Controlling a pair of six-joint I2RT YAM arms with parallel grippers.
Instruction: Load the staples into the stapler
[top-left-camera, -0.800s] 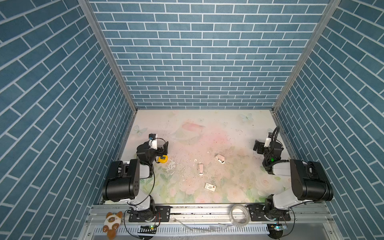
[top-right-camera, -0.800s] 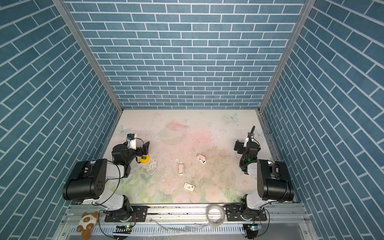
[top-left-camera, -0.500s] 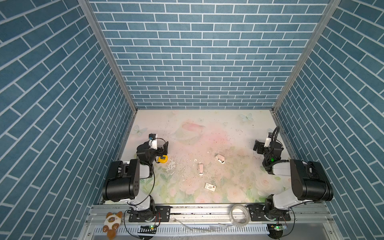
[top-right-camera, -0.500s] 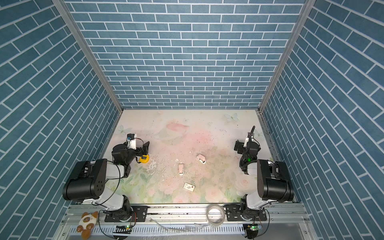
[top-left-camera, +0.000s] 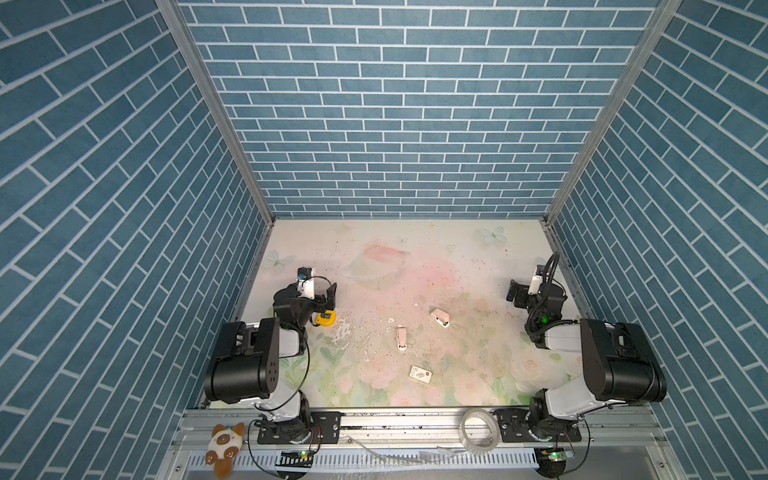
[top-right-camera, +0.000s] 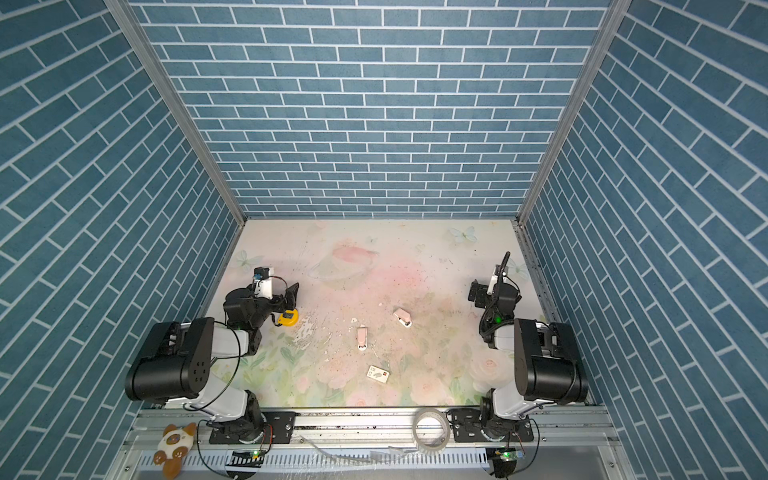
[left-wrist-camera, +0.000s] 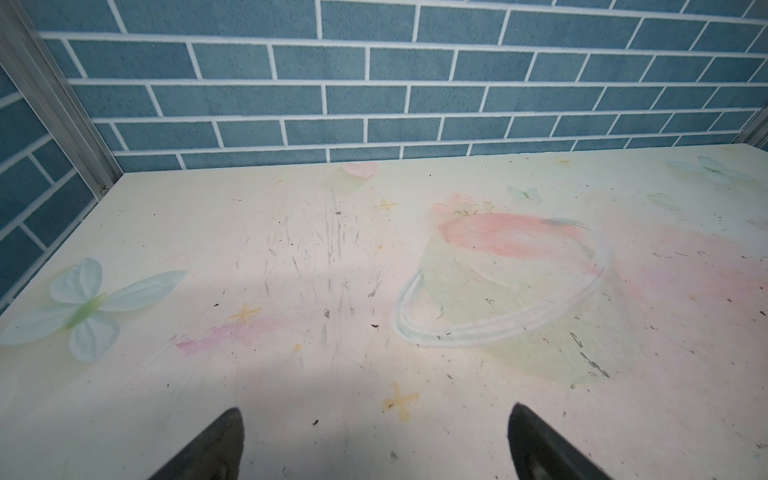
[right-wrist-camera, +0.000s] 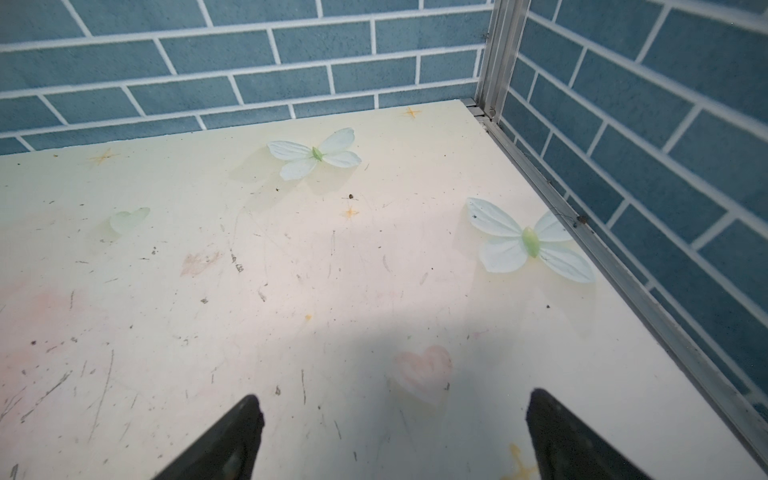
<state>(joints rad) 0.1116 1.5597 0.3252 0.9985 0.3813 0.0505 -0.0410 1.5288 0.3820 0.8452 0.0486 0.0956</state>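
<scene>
Well apart: staples carton (top-left-camera: 420, 374), left tool (left-wrist-camera: 374, 415).

Left arm (top-left-camera: 249, 361): at 8 o'clock in both top views; glossy black drum-shaped motor housings joined by white link shells; small holes dot the largest drum's face.
Right arm (top-left-camera: 615, 365): at 4 o'clock; same black-and-white build, with a green light glowing on its black wrist.
Left claw (left-wrist-camera: 376, 407): two matte black fingers tapering to blunt points.
Right claw (right-wrist-camera: 393, 394): the same black tapered pair.
Wrist cameras (top-left-camera: 306, 286): small white boxes; the left one carries a blue-black part on top.
Cables (top-left-camera: 552, 266): a thick black hose arcs over the right wrist; thin black wires loop along the left arm.
Base plates (top-left-camera: 299, 428): flat, black, with silver screws, at 6 o'clock of each arm.
</scene>
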